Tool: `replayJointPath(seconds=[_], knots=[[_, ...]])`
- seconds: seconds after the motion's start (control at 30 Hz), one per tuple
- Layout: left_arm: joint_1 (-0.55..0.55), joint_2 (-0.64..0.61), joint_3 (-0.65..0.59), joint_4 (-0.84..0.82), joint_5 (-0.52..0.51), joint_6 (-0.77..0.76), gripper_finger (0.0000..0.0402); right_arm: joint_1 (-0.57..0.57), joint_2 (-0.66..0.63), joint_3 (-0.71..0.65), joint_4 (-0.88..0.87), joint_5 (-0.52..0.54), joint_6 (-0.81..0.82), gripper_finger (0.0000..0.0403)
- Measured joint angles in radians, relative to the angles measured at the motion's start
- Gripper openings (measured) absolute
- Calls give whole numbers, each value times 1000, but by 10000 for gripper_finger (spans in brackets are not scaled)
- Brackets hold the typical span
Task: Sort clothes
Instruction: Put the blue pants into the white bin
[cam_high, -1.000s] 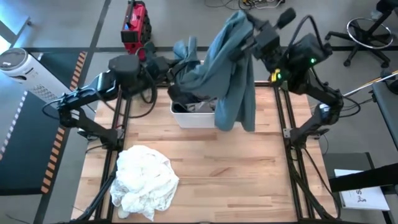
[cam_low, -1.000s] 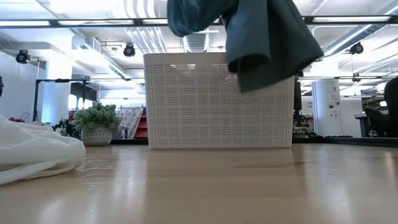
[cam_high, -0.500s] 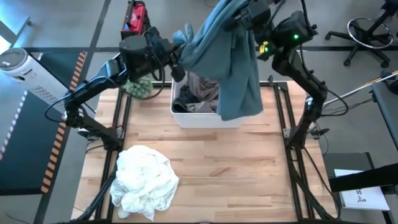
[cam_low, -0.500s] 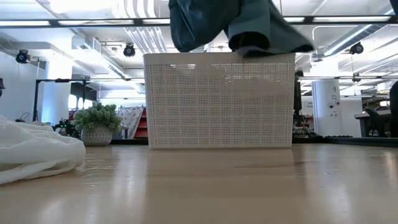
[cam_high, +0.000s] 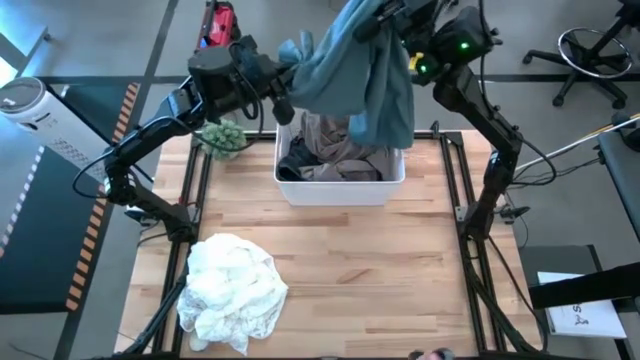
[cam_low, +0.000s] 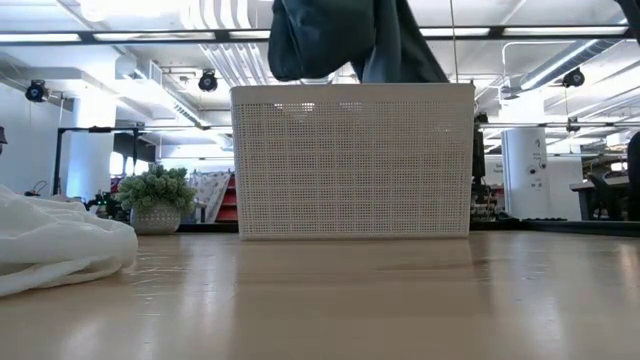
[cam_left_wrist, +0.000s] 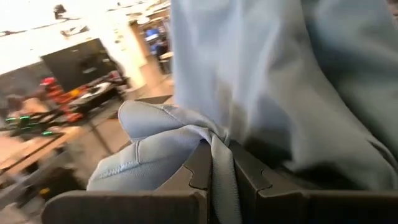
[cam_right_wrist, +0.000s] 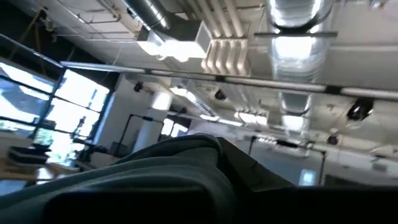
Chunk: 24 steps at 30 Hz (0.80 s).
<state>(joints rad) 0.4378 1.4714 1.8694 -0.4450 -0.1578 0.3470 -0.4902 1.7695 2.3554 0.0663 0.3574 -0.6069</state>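
Both arms are holding a grey-green garment up in the air above the far side of the white bin, which is sitting at the far middle of the wooden surface. The left claw is pinching one bunched corner of the cloth, its fingers pressed together on a fold. The right claw is gripping the cloth's other end higher up, clamped tight on the fabric. In the low view the garment's hem is hanging just over the bin's rim. More clothes, tan and dark grey, are lying inside the bin. A white lacy piece is lying crumpled on the near left of the surface, well apart from the bin. A small green plant is standing just beside the bin's left.
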Motion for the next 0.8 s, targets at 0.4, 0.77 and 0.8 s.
replayJointPath(seconds=[0.4,0.77,0.8], knots=[[1,24,-168,67,147,-75,11,28,3,0,-340,-235,449,0],[6,-68,-528,230,145,-105,12,27,-13,-1,-819,-309,475,0],[6,-79,-554,244,146,-114,13,27,-7,-2,-839,-320,476,0]])
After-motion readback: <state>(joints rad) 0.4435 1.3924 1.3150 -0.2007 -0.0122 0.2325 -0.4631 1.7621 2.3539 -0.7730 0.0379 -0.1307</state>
